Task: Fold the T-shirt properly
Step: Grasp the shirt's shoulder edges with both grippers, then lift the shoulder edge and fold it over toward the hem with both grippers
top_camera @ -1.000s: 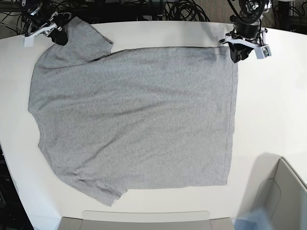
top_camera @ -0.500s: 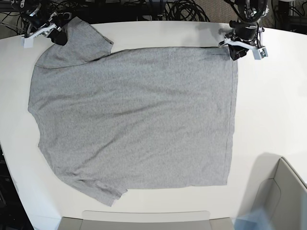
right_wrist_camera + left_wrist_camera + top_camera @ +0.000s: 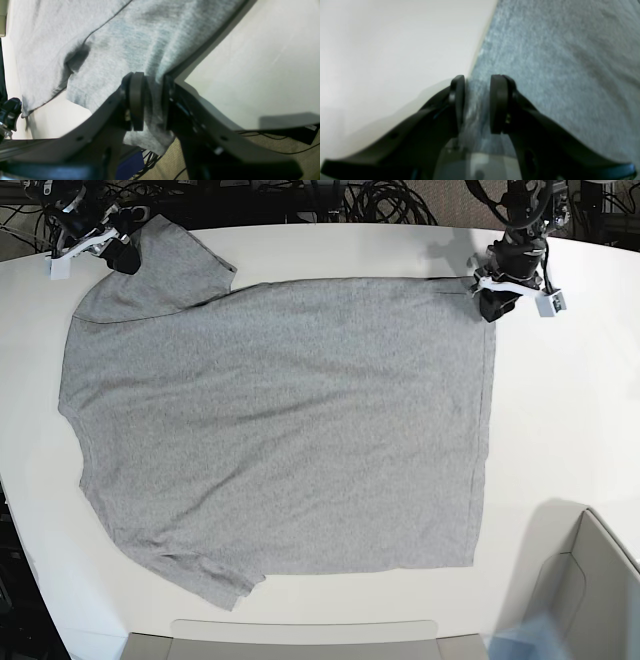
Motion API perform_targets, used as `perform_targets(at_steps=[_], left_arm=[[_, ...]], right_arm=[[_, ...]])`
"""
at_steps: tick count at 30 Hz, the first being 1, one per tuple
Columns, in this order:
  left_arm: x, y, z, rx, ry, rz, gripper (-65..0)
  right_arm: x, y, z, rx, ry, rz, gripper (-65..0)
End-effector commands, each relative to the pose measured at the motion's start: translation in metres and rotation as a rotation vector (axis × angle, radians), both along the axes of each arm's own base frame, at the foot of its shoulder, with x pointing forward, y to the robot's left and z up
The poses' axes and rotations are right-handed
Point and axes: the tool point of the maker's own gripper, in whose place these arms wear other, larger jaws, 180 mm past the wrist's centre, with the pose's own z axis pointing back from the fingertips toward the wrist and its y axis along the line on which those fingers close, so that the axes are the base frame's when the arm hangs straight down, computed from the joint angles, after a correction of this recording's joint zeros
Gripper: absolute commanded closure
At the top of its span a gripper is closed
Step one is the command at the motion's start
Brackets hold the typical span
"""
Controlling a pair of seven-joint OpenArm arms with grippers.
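The heather-grey T-shirt (image 3: 280,430) lies flat on the white table (image 3: 570,400), plain side up, with its sleeves at the left and its hem at the right. My left gripper (image 3: 490,305) is at the far right hem corner. In the left wrist view it (image 3: 476,100) is part open around the cloth (image 3: 557,62) at the shirt's edge. My right gripper (image 3: 125,258) is at the far left sleeve. In the right wrist view it (image 3: 151,100) is part open around the sleeve cloth (image 3: 112,37). No lettering or neck label shows.
A grey bin (image 3: 590,590) stands at the front right corner. A flat grey tray (image 3: 300,635) sits at the front edge. Black cables (image 3: 380,200) hang behind the table's far edge.
My left gripper has turned and shifted slightly at the hem corner, and the dark crease there remains. The right gripper and the rest of the shirt have barely moved.
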Motion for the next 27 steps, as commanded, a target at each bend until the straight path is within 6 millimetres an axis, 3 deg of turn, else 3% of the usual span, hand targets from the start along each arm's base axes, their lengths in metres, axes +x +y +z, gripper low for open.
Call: perform_targets(at_steps=[1, 7, 11, 15, 19, 21, 27], left_arm=[[-0.007, -0.005, -0.002, -0.021, 0.029, -0.022, -18.4], [-0.011, -0.014, -0.007, -0.043, 0.055, -0.045, -18.2], [-0.011, -0.011, -0.007, -0.037, 0.055, -0.038, -13.6], [-0.010, -0.010, -0.007, -0.036, 0.053, -0.035, -1.9], [-0.009, -0.009, -0.004, -0.030, 0.038, -0.032, 0.0], [-0.004, -0.009, 0.002, -0.028, 0.020, -0.037, 0.0], [0.005, 0.017, 0.033, 0.030, -0.057, 0.006, 0.0]], right_arm=[[-0.018, -0.005, -0.013, -0.048, 0.103, 0.031, -13.2], [-0.018, 0.003, -0.015, -0.039, 0.108, 0.055, -13.1], [-0.018, 0.009, -0.017, -0.027, 0.112, 0.069, -12.5], [-0.017, 0.019, -0.020, -0.013, 0.114, 0.091, -0.1], [-0.012, 0.016, -0.017, -0.022, 0.103, 0.092, 0.0], [-0.006, 0.012, -0.011, -0.039, 0.073, 0.087, 0.0], [0.013, -0.004, 0.029, -0.150, -0.048, 0.082, 0.0]])
